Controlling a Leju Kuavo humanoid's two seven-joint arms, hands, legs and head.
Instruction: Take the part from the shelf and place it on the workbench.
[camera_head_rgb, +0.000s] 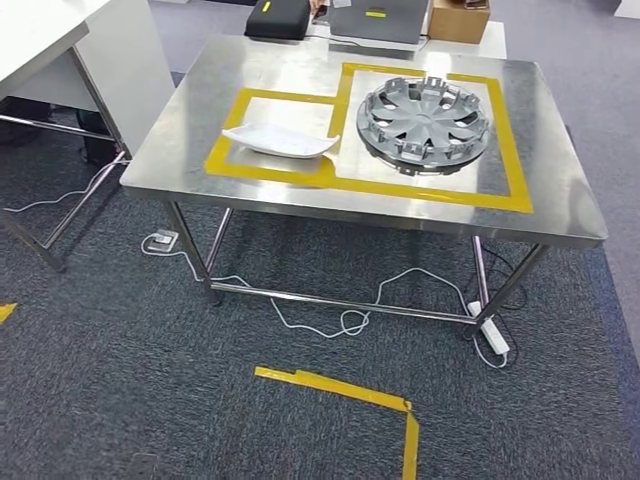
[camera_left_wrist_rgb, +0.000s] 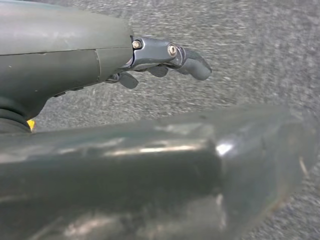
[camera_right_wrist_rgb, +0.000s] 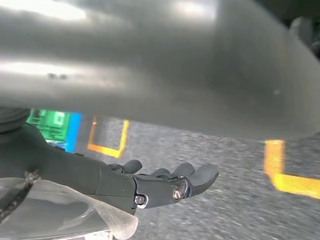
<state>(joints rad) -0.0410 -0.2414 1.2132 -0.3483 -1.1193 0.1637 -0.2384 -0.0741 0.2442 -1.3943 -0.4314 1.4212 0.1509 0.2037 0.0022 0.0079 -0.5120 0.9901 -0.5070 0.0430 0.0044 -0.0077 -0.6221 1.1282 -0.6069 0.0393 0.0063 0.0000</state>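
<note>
Head view: we look down on a brushed stainless-steel workbench (camera_head_rgb: 189, 150) with tubular metal legs, its worktop marked with two adjoining rectangles of yellow tape (camera_head_rgb: 340, 172). In the right-hand rectangle, toward the far right corner of the worktop, lies a round grey plastic wheel cover (camera_head_rgb: 423, 122) with radiating spokes and clips showing around its rim. In the left-hand rectangle, nearer the front edge, rests a thin, shallow white plastic part (camera_head_rgb: 281, 140) with a long, slightly curled outline; it and the wheel cover lie just beside each other, apart.

In the left wrist view we see the left hand (camera_left_wrist_rgb: 158, 57), a grey cover with dark fingers stretched out straight over the carpet, holding and touching nothing. A large blurred grey shape crosses that picture, and we cannot tell what it is. In the right wrist view we see the right hand (camera_right_wrist_rgb: 166, 182) likewise extended, its dark fingers spread and nothing between them; a pale, translucent sheet-like shape sits by the wrist, too blurred for us to identify.

The floor is dark blue-grey carpet (camera_head_rgb: 113, 400) with a coarse flecked weave. A yellow tape corner mark (camera_head_rgb: 362, 395) is stuck to it in front of the workbench, and white cables (camera_head_rgb: 332, 325) trail under the bench to a white power strip (camera_head_rgb: 492, 333) beside the right leg. A white table (camera_head_rgb: 113, 60) stands at left. Beyond the far edge sit a black case (camera_head_rgb: 278, 18), a grey laptop-like object (camera_head_rgb: 377, 20) and a brown cardboard box (camera_head_rgb: 457, 20).
</note>
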